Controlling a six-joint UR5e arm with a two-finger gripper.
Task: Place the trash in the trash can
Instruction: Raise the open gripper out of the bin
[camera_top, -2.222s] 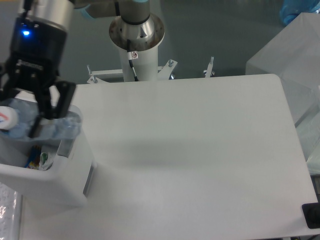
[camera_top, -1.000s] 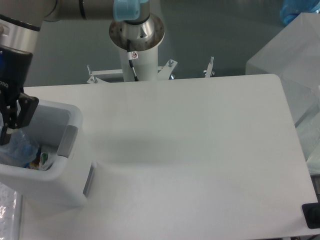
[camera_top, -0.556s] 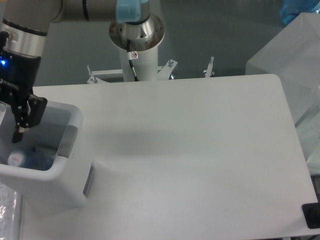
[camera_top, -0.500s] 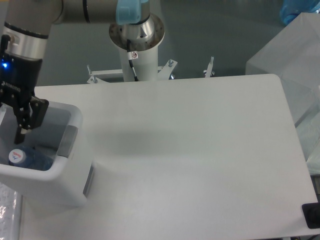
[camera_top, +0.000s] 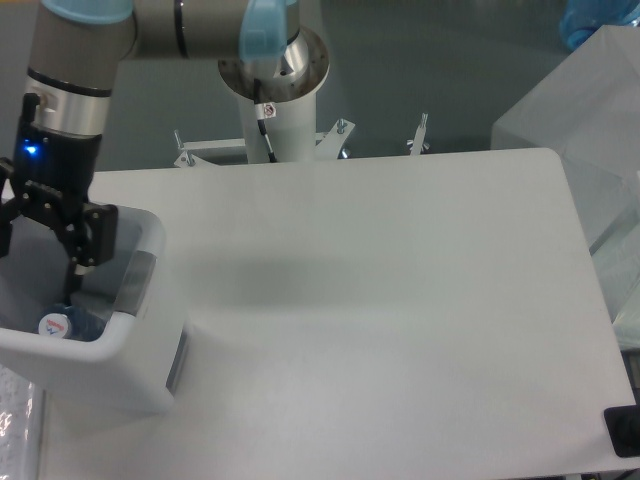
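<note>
Seen from the fixed overhead camera, the trash can (camera_top: 100, 355) sits at the table's left edge: a white, boxy plastic bin with smooth walls, a thick rounded rim and a grey recessed handle on the side facing the table's middle. Inside it, low against the near wall, lies the bottle (camera_top: 62, 325), its round pale cap with a small coloured mark turned upward and a bit of bluish clear plastic showing beside it. The rest of the bottle's body is hidden by the rim, and the crumpled wrapper cannot be made out in the dim interior.

The gripper (camera_top: 35, 255) hangs above the bin's opening, black and angular under a cylindrical grey wrist with a small blue light. Its fingers are spread apart and hold nothing; the right-hand one reaches down just inside the rim, while the other is partly cut off by the frame's left edge, so the exact width of the gap is uncertain.

The table (camera_top: 400, 300) is a flat matte white slab with rounded corners. Behind it stands the arm's polished metal base (camera_top: 272, 75), a round flange on a white column.
</note>
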